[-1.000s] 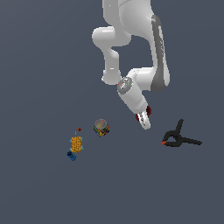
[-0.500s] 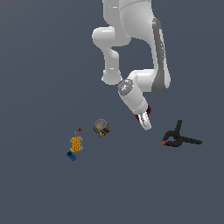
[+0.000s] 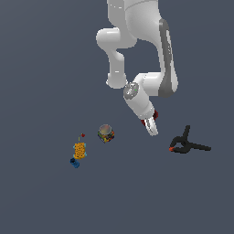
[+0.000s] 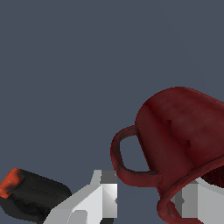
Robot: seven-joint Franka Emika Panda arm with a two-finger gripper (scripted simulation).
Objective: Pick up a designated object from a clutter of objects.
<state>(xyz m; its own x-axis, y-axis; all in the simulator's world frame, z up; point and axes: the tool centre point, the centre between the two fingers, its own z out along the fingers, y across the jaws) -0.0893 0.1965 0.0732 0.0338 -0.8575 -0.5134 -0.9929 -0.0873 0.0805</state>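
A white robot arm is seen reaching down over a plain dark grey-blue floor (image 3: pixel 41 68). The gripper (image 3: pixel 152 126) sits just right of the exterior view's centre, angled toward five o'clock.

The dark red mug (image 4: pixel 183 144) is located at the gripper. In the wrist view it fills the four o'clock area, with its loop handle (image 4: pixel 124 155) turned toward nine o'clock and its rim cut off at the frame edge. One pale finger (image 4: pixel 192 199) is seen inside the mouth and another (image 4: pixel 98 197) just outside the handle, so the wall appears to be straddled. Whether the fingers are pressed onto the mug cannot be told. In the exterior view only a sliver of red (image 3: pixel 156 114) shows beside the fingers.

The mug is judged to be rigid, light, and smooth, with a glossy surface that could slip. The wall near the rim is judged the better place to be taken; a pinch there may let it swing.

Elsewhere, a black clamp (image 3: pixel 188 145) with an orange-red tip lies at three o'clock of the gripper. A multicoloured can (image 3: pixel 105 133) lies at nine o'clock, with an orange-yellow block (image 3: pixel 79 150), a small blue piece (image 3: pixel 74 162) and a tiny red piece (image 3: pixel 82 135) farther out.
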